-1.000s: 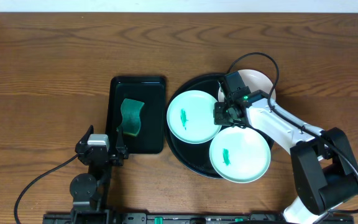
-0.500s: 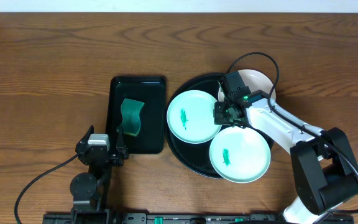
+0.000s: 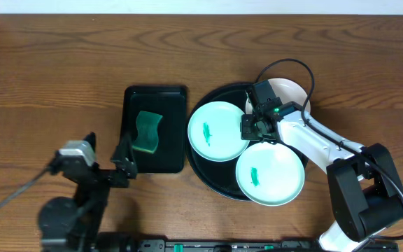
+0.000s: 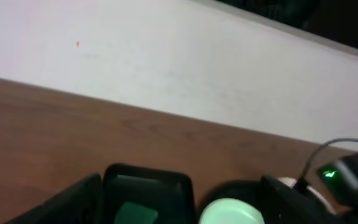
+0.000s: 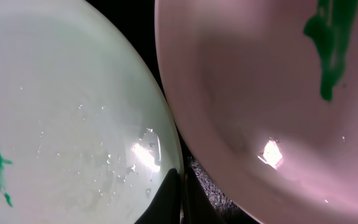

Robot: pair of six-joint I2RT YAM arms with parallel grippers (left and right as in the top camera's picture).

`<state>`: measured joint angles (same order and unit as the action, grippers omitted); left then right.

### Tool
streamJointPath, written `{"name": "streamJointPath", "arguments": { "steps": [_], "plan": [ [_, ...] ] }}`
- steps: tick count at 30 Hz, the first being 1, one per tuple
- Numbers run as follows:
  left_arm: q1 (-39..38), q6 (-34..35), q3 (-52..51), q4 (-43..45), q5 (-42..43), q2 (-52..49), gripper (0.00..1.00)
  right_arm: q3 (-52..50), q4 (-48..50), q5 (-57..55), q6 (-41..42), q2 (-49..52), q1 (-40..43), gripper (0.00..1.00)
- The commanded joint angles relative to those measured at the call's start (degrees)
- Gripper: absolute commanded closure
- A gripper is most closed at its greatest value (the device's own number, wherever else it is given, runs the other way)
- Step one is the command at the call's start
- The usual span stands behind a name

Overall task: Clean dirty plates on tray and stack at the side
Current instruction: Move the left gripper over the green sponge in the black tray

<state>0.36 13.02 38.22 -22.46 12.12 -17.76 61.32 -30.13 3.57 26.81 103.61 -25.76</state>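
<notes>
The round black tray holds two mint plates, each with a green smear, and a white plate partly under my right arm. My right gripper is shut on the right rim of the left mint plate. In the right wrist view the gripper pinches that plate, with the smeared white plate beside it. My left gripper is open and empty, raised near the front left of the rectangular tray. The blurred left wrist view shows its gripper spread wide.
A rectangular black tray left of the round tray holds a green sponge. It shows in the left wrist view with the sponge. A black cable loops over the right arm.
My left arm has lifted and swung left, away from the rectangular tray's corner. The right gripper and the plates have not moved.
</notes>
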Motion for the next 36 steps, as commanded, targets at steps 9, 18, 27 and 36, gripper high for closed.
{"name": "streamJointPath", "arguments": {
  "steps": [9,18,27,36],
  "plan": [
    [0.33,-0.9,49.44,-40.59,1.84,-36.81,0.21,-0.11,0.52,0.31,0.59,0.57,-0.44,0.99],
    [0.33,-0.87,61.44,-58.66,1.84,-56.74,0.2,-0.11,0.57,0.33,0.59,0.57,-0.44,0.99],
    [0.33,-0.9,60.76,-61.09,1.79,-67.38,0.77,-0.11,0.57,0.33,0.59,0.57,-0.44,0.99],
    [0.2,-0.87,53.62,-59.93,-4.02,-72.91,0.93,-0.11,0.63,0.33,0.59,0.57,-0.44,0.99]
  ]
}}
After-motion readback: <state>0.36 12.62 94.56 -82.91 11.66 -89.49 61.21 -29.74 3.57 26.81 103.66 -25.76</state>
